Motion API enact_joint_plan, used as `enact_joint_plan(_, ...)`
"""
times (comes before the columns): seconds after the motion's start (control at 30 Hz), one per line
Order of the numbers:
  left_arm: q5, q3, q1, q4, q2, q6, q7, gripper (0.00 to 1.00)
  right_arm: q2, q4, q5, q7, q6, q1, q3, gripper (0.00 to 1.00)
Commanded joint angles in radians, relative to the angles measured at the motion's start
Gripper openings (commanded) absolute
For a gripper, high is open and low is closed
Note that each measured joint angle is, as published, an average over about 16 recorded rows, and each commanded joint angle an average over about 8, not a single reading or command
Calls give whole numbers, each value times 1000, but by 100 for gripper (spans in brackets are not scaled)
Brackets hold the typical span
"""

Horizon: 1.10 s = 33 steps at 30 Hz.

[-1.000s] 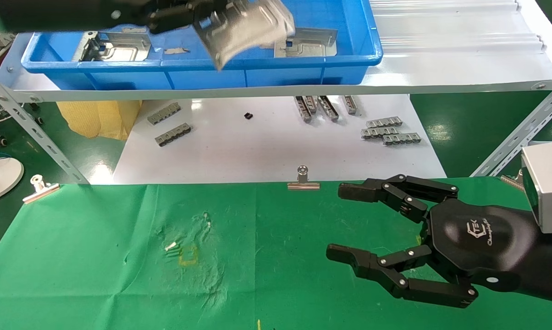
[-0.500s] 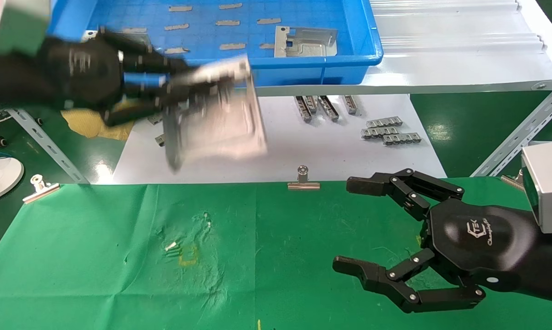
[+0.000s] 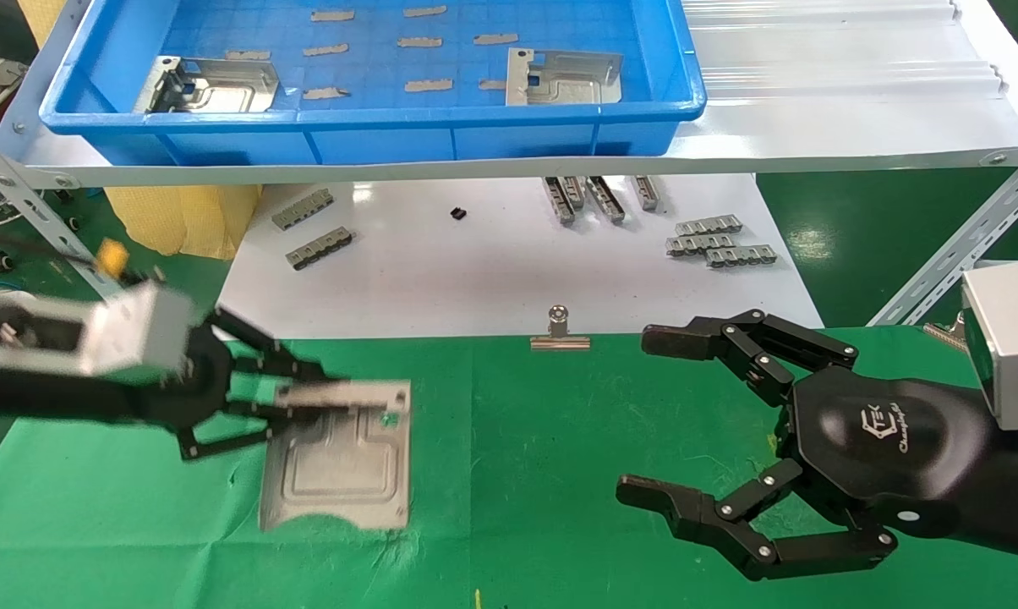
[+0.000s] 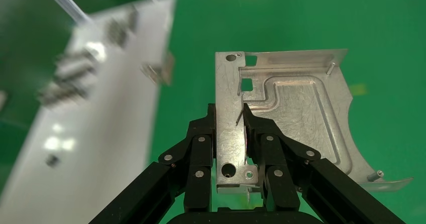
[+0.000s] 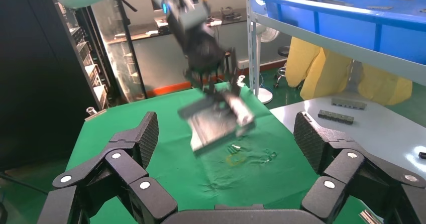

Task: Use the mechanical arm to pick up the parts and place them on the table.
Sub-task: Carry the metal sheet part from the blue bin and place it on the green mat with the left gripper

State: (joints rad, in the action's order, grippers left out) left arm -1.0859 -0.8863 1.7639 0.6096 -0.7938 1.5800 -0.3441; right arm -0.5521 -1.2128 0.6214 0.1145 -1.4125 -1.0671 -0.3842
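Half a second ago the left gripper was up in front of the blue tray with the plate in the air; it has now come down to the left side of the table, still well above the green cloth. Its jaws are pinching the held part by the folded holed flange, fingers closed on either side of that edge in the left wrist view. The plate hangs toward the near side from the grip, embossed channel facing up, its curved notch at the near edge, over the spot where the yellow square mark sits. Whether its near edge touches the cloth cannot be told.

Two more parts lie in the tray on the far shelf: one at the left end, one right of centre.

On the right, the right gripper rests above the cloth, fingers pointing left, jaws spread wide and holding nothing.

Beyond the table's far edge is the white board with small grey notched strips scattered on it, and a binder clip grips the cloth's far edge near the middle.
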Motion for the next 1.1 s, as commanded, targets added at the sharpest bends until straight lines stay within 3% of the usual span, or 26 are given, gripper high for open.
enact_joint_plan(0.03, -20, -33, -14, -35, -15, -2, -47, 0, 0, 0, 0, 0, 0, 0, 0, 100)
enact_joint_plan(0.4, -72, -80, -41, -281, -115, -57, -298, 0, 0, 0, 0, 0, 0, 0, 0, 100)
enact_joint_plan(0.43, -78, -83, -41, -299, -120, -62, -312, 5, 0, 0, 0, 0, 0, 0, 0, 100)
enact_joint_plan(0.67, -83, -84, -42, -407, -160, -81, -366, 92, 0, 0, 0, 0, 0, 0, 0, 100)
enact_joint_plan(0.7, -81, -82, -42, -420, -166, -82, -372, 100, 0, 0, 0, 0, 0, 0, 0, 100)
enact_joint_plan(1.1, -60, -69, -35, -523, -195, -53, -420, 100, 0, 0, 0, 0, 0, 0, 0, 100)
